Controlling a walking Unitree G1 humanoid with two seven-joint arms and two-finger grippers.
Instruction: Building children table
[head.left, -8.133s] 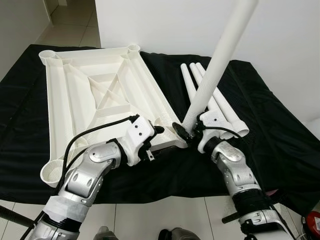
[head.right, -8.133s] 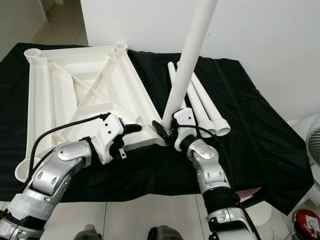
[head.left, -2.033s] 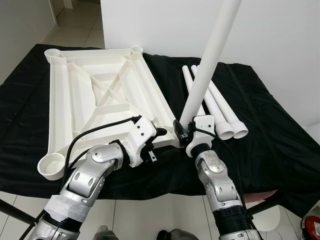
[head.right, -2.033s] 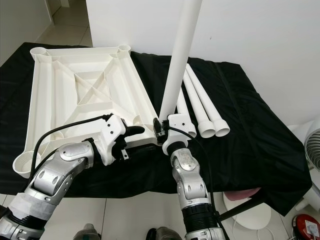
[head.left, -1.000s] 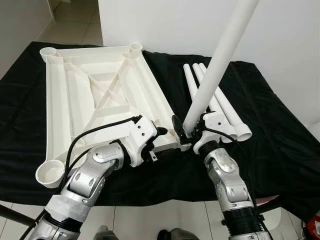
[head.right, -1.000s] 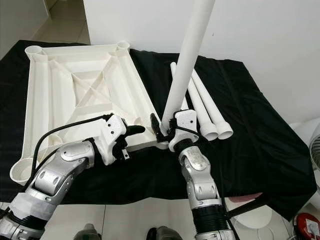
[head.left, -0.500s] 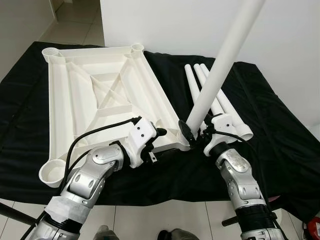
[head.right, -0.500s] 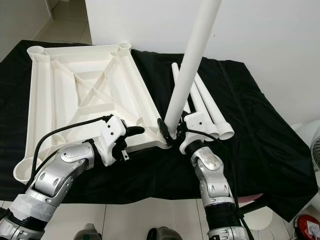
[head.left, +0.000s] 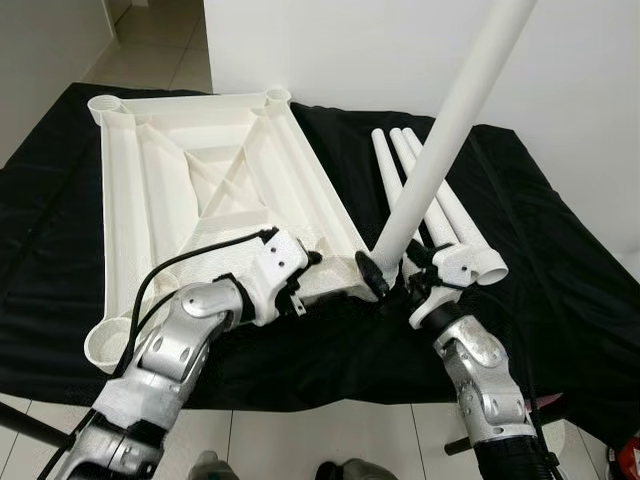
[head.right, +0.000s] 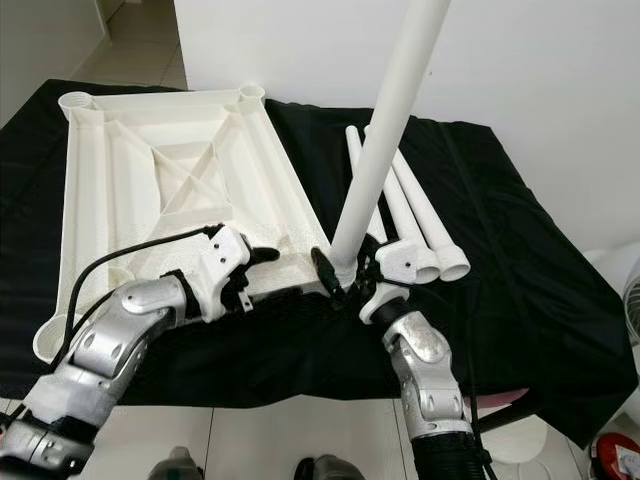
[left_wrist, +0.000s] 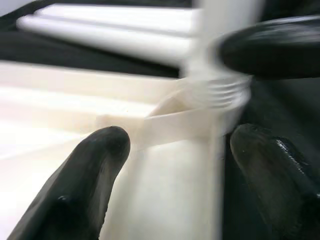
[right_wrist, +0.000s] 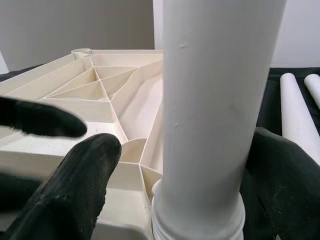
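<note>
The white tabletop (head.left: 200, 190) lies upside down on a black cloth, ribs facing up. A long white leg (head.left: 450, 130) stands with its foot in the near right corner socket (right_wrist: 195, 220) and leans up toward the right. My right gripper (head.left: 392, 268) is open around the leg just above the socket, one finger (right_wrist: 80, 180) on each side of the tube. My left gripper (head.left: 305, 262) is open at the tabletop's near rim beside that corner; its fingers (left_wrist: 95, 170) straddle the rim. Three more legs (head.left: 440, 200) lie side by side on the cloth to the right.
The black cloth (head.left: 560, 260) covers the whole support and hangs over its near edge above a tiled floor (head.left: 300, 440). A white wall rises right behind. A fan (head.right: 632, 300) and a red object (head.right: 615, 455) are at the far right.
Over the last second my right forearm has swung to the right and the leg leans further right, its foot staying at the corner socket. My left gripper is open at the rim.
</note>
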